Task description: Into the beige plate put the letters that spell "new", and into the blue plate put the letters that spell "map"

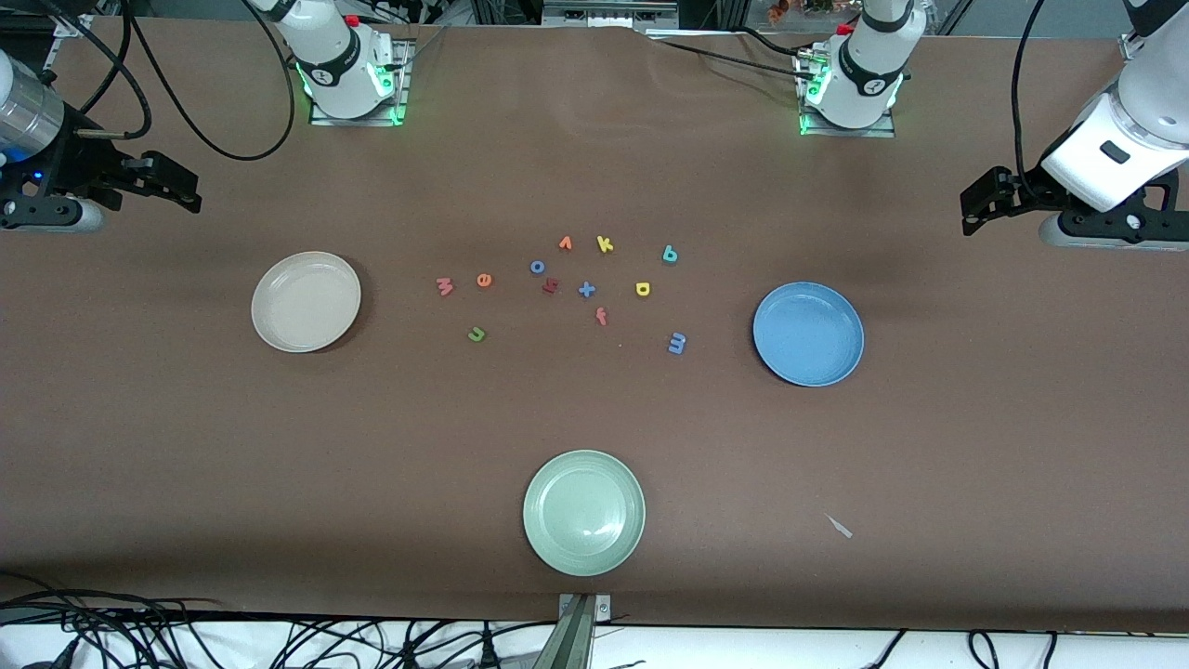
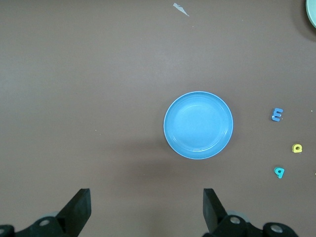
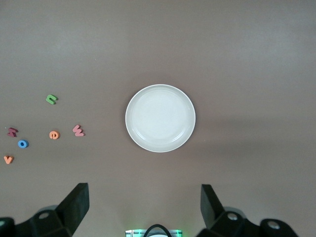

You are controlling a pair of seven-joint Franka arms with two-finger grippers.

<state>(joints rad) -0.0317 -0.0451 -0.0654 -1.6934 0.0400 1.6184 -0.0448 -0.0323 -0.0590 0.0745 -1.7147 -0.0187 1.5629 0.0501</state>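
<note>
Both pincers stand wide and carry nothing. I see the left pincer (image 1: 971, 206) at the right edge of the front frame, up over bare desk (image 1: 594, 576) toward its own end; the right pincer (image 1: 176, 186) sits at the left edge, mirrored. Each wrist view shows its fingers spread well apart with only desk between them. Both arms wait.

Progress: nothing placed yet, as I read it. The beige plate (image 1: 306, 302), left of centre in the frame, is bare. The blue plate (image 1: 808, 334), right of centre, is bare too.

All six target letters lie loose in the cluster at frame centre:
- pinkish-red w (image 1: 445, 286), orange e (image 1: 484, 280) and green n (image 1: 476, 334) on the cluster's left side, the side toward the beige plate.
- blue m (image 1: 677, 343), yellow a (image 1: 643, 289) and teal p (image 1: 670, 254) on its right side, the side toward the blue plate.

Distractors sit mid-cluster among them; the pale green plate (image 1: 583, 512) at lower centre stays out of it.

Six picks left, three per arm by my judgement.
</note>
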